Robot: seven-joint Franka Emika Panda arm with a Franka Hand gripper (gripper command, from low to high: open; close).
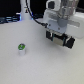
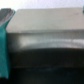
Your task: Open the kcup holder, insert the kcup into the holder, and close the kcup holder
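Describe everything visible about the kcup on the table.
The kcup is a small white cylindrical pod with a round green top that has a lighter centre. It stands upright on the white table, toward the exterior view's left, casting a soft shadow. Nothing touches it but the table. The gripper is well apart from it, toward the exterior view's right, at the black kcup holder. Its material cannot be told at this blur, and the wrist view does not show it.

You see a white table (image 1: pixel 30 67) filling most of the exterior view. Along its far edge runs a dark background (image 1: pixel 10 12), with a bluish strip (image 1: pixel 9 20) lying at that view's left, too blurred to identify.
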